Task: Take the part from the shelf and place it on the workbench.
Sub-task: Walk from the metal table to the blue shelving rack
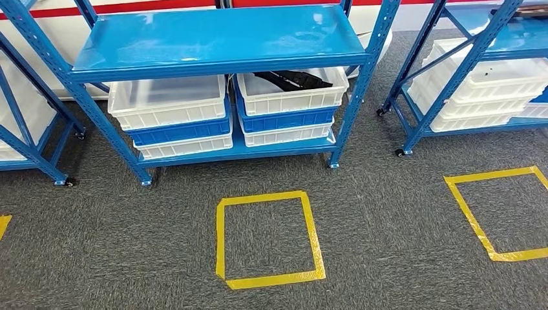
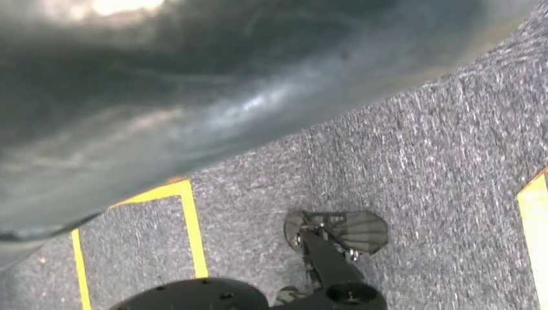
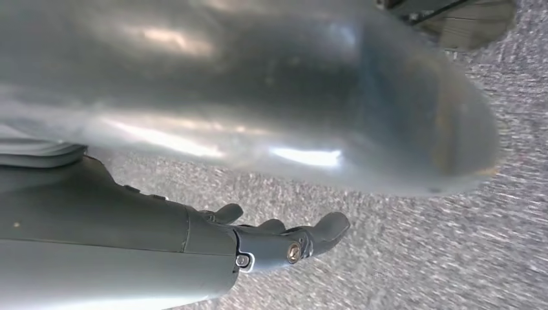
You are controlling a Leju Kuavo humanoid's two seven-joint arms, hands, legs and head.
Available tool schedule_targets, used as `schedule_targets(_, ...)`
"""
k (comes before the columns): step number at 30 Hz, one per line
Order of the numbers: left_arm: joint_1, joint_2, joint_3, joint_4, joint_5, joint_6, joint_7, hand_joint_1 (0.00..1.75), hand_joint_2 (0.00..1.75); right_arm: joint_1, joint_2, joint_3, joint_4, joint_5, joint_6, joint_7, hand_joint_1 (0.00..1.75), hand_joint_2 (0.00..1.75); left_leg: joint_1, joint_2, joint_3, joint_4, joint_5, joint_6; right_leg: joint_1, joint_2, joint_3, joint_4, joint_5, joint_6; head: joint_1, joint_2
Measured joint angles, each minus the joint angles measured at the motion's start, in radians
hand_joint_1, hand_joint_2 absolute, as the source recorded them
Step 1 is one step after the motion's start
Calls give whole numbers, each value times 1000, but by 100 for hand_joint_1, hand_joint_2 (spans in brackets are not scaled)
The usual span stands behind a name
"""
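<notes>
Head looks down; wrists seemingly face carpet (image 1: 388,258).

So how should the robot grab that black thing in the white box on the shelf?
Probably from the front and above, reaching under the top shelf. The black part is long and flat and lies slanted in the upper right white bin, so gripping across its narrow middle looks easiest. The right hand holds nothing.

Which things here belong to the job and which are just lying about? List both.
For the job:
- black part in the upper right white bin
- blue shelf
- right hand, holding nothing

Just lying about:
- left empty white bin
- yellow tape square
- neighbouring shelf's bins
</notes>
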Motion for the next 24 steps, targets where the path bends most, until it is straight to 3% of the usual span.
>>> schedule_targets(2, 1, -2, 0, 0, -1, 0, 0, 0, 0, 1, -1, 0, 0, 0, 0, 0, 0, 0, 2, -2, 15, 0, -12, -7, -9, -4, 46, -128, 73, 26, 1, 0)
schedule_targets(3, 2, -3, 0, 0, -2, 0, 0, 0, 0, 1, -2, 0, 0, 0, 0, 0, 0, 0, -1, -2, 22, 1, -20, -13, -11, -6, 76, -197, 104, 31, 2, 0)
schedule_targets(5, 0, -3, 0, 0, -2, 0, -1, 0, 0, -2, -2, 0, 0, 0, 0, 0, 0, 0, -6, -2, 28, 3, -32, -23, -11, -9, 109, -268, 130, 17, 1, 0)
schedule_targets(7, -1, -3, 0, 0, -2, 0, -2, 0, 0, -3, -2, 0, 0, 1, 0, 1, 0, 0, -7, 0, 32, 2, -39, -32, -9, -7, 115, -273, 127, -9, -1, 0)
schedule_targets(9, -1, -2, 0, 0, -2, 0, -3, 0, 0, -1, -3, 0, 0, 2, 0, 1, 0, 0, -3, 1, 29, 27, -56, -42, -13, -6, 124, -277, 123, -26, -4, 0)
schedule_targets(11, -1, -2, 0, 0, -2, 0, -3, 0, 0, -1, -4, 0, 0, 3, 0, 2, 0, 0, 1, 2, -18, 129, -107, -52, -17, -7, 137, -279, 117, -41, -7, 0)
schedule_targets(13, 0, -3, 0, 0, -2, 0, -3, 0, 0, -2, -3, 0, 0, 3, 1, 2, 0, 0, 4, 2, -98, 265, -156, -58, -16, -6, 147, -279, 108, -48, -8, 0)
schedule_targets(14, 0, -3, 0, 0, -2, 0, -3, 0, 0, -1, -3, 0, 0, 3, 1, 2, 0, 0, 6, 2, -126, 301, -155, -60, -16, -5, 153, -279, 103, -49, -8, 0)
schedule_targets(15, 1, -3, 0, 0, -2, 0, -3, 0, 0, -1, -3, 0, 0, 3, 2, 1, 0, 0, 8, 2, -135, 296, -132, -61, -16, -3, 161, -279, 98, -47, -8, 0)
schedule_targets(17, 2, -2, 0, 0, -2, 0, -3, 0, 0, 1, -4, 0, 0, 3, 2, 0, 0, 0, 12, 2, -100, 186, -45, -59, -18, 1, 180, -279, 85, -41, -9, 0)
schedule_targets(19, 1, -2, 0, 0, -2, 0, -4, 0, 0, 0, -4, 0, 0, 3, 3, -1, 0, 0, 10, 2, -51, 68, 11, -54, -14, 4, 192, -278, 70, -30, -10, 0)
schedule_targets(20, 0, -2, 0, 0, -2, 0, -4, 0, 0, -1, -4, 0, 0, 3, 3, -1, 0, 0, 7, 1, -38, 38, 18, -50, -12, 4, 194, -280, 64, -24, -11, 0)
schedule_targets(24, 0, -2, 0, 0, -2, -1, -5, 0, 0, -6, -4, 0, 0, 3, 3, -1, 0, 0, 3, -1, -29, 23, 9, -23, -15, 3, 192, -271, 47, -4, -11, 0)
